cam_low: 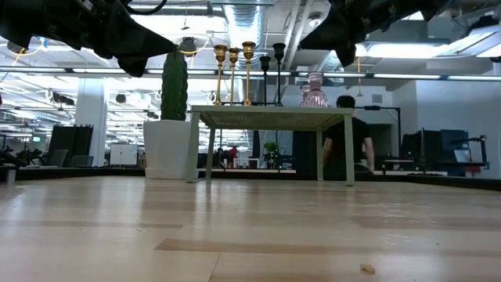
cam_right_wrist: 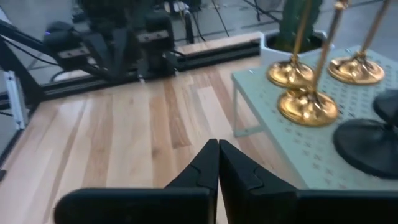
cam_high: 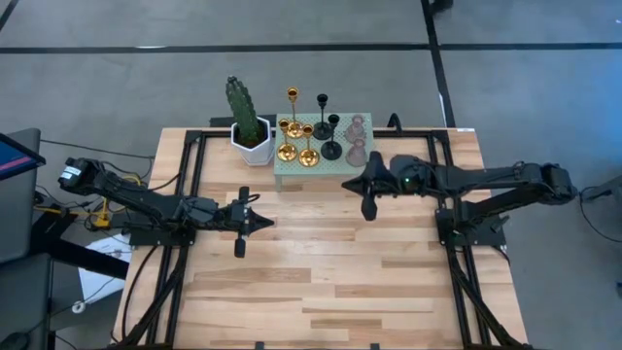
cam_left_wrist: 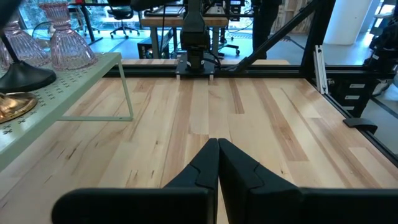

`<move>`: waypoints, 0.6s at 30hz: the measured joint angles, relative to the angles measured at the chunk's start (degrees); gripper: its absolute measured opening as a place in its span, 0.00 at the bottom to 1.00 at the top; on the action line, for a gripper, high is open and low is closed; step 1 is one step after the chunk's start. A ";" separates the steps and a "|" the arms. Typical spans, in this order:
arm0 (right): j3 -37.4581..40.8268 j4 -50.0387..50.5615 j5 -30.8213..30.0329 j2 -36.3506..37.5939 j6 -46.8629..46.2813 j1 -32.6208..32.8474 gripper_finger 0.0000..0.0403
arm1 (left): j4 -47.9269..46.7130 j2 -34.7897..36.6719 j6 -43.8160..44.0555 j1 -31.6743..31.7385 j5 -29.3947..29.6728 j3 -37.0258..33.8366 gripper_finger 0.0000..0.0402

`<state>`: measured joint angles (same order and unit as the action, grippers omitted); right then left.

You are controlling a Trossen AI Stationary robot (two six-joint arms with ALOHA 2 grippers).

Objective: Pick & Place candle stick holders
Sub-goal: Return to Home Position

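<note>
Though grouped upright on the pale green perforated shelf [cam_high: 335, 168] at wooden tabletop [cam_high: 321, 262] rear, candle stick holders [cam_high: 308, 157], three shiny gold, two matte black, two pinkish glass: likely light, tippy, glass fragile; grip low on stem; left tool [cam_left_wrist: 218, 144], right tool [cam_right_wrist: 218, 144] clenched, empty.

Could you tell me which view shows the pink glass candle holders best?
The high view: both pink glass holders show whole on the shelf. Low view overlaps them; left wrist crops them; right wrist misses them.
</note>
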<state>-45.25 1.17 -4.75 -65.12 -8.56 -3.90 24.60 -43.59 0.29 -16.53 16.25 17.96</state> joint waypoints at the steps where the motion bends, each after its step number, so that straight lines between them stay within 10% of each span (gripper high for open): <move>1: 0.00 -0.50 0.02 0.00 0.12 0.34 0.00 | 0.00 0.00 -0.02 -0.02 0.00 0.00 0.02; 18: 0.00 1.45 0.71 5.16 4.64 3.50 0.00 | 3.90 8.41 -4.82 0.00 0.40 0.00 0.02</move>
<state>-45.25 2.62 -4.03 -59.96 -3.92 -0.40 28.50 -35.18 -4.53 -16.53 16.65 17.96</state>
